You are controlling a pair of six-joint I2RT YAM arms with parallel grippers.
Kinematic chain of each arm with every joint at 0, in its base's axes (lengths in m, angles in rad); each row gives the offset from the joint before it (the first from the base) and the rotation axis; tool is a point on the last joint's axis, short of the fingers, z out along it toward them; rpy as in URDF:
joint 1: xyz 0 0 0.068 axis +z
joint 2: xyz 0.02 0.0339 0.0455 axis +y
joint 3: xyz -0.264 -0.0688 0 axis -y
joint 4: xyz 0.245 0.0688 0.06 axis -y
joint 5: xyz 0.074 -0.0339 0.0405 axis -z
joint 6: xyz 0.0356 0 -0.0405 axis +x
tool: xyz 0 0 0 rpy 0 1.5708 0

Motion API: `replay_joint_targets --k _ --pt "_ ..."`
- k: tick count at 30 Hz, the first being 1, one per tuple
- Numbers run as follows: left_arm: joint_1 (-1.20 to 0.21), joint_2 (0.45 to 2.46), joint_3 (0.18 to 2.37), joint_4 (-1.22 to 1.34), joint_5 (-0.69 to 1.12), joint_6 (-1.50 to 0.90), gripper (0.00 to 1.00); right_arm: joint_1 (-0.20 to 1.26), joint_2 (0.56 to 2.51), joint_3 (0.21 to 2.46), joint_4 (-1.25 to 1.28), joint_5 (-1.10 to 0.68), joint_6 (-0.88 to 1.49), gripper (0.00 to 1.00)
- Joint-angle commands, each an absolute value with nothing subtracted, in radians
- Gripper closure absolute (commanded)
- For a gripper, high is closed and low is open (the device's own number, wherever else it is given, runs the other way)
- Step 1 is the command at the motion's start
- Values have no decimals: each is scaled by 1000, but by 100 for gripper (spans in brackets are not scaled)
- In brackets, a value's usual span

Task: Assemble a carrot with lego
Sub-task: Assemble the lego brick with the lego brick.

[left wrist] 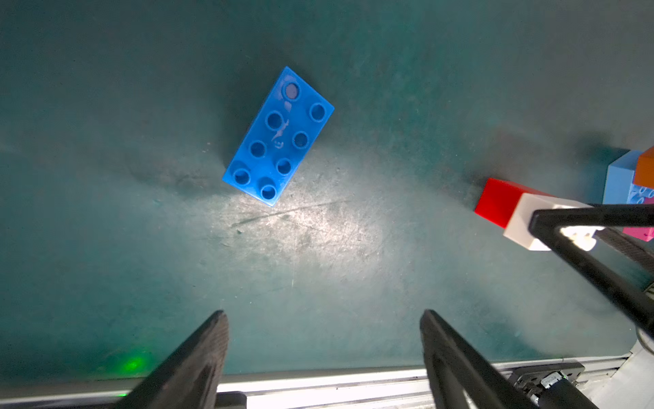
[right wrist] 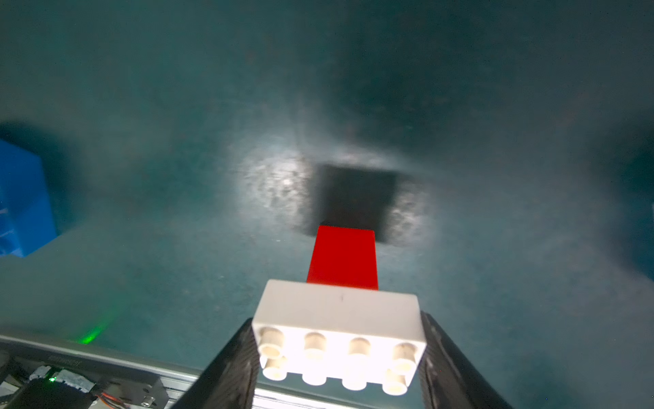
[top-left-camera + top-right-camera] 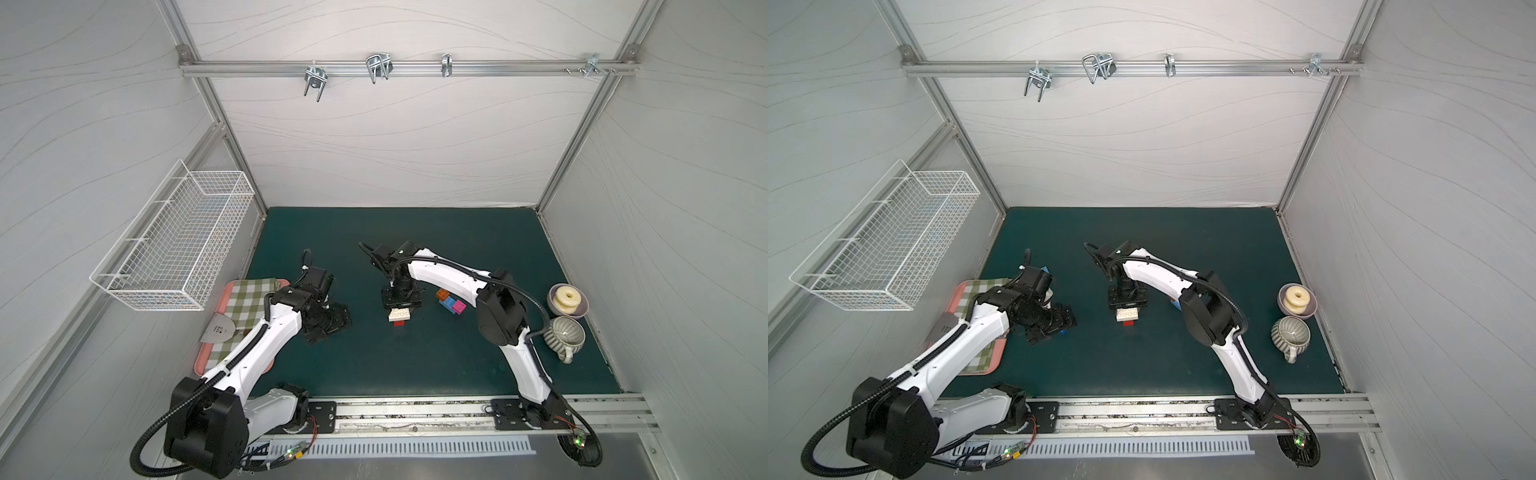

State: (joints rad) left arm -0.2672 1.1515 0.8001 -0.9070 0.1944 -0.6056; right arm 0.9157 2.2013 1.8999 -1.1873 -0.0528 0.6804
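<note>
Right gripper (image 2: 338,357) is clamped on the short ends of a white brick (image 2: 336,308), one finger on each end, studs facing its wrist camera; a red brick (image 2: 342,258) is joined to the white one's underside and points down at the green mat (image 3: 457,365), so the carrot so far is these two pieces, held near the mat's middle. Whether the red end touches the mat cannot be told; its dark shadow lies right by it. Left gripper (image 1: 323,315) stands wide with nothing between its fingers, at about 9 o'clock from the held stack and well apart from it. A blue brick (image 1: 277,138) lies studs up on the mat ahead of those spread fingers, clear of both. At 3 o'clock from the stack, close by, sits a small cluster: an orange brick (image 3: 442,294), a light blue brick (image 3: 449,303) and a pink brick (image 3: 459,306), touching one another. At the mat's 3 o'clock edge are a bowl (image 3: 582,309) holding a pale ring and a ribbed mug (image 3: 567,332); at the 9 o'clock edge a pink tray (image 3: 201,361) carries a checked cloth.
</note>
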Motion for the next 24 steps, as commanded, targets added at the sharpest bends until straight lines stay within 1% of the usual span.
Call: replay_joint_targets --k 1,8,12,16,24 --pt "-260 1149 810 -904 172 -607 14 907 2211 1816 -1248 -11 726 49" --pt "-259 1157 807 -899 166 -609 14 908 2224 1811 -1212 -43 749 43" --pt "-259 1157 805 -898 163 -609 13 908 2227 1816 -1208 -49 752 38" --pt "-259 1156 807 -897 162 -609 13 907 2210 1808 -1193 -49 753 33" --pt "-258 1144 806 -898 157 -609 13 896 2166 1807 -1170 -55 762 27"
